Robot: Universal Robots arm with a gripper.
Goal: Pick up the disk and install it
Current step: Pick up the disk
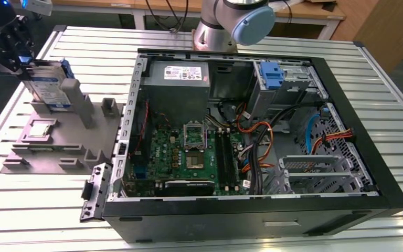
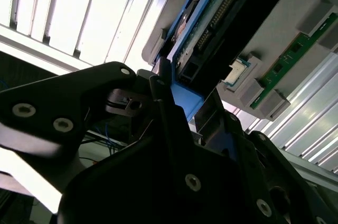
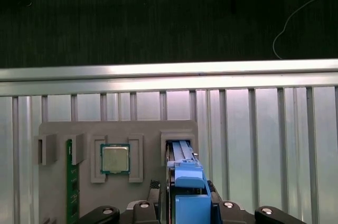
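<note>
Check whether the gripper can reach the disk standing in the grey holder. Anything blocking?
Likely yes. The gripper is right at the disk, which stands upright in its slot of the grey holder. Nothing crowds that slot; the processor chip lies in a separate pocket beside it.

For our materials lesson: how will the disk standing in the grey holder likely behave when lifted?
Probably stiff and heavy for its size: the disk is a flat metal-cased slab. Standing on edge in the grey holder, it may tip if nudged sideways.
</note>
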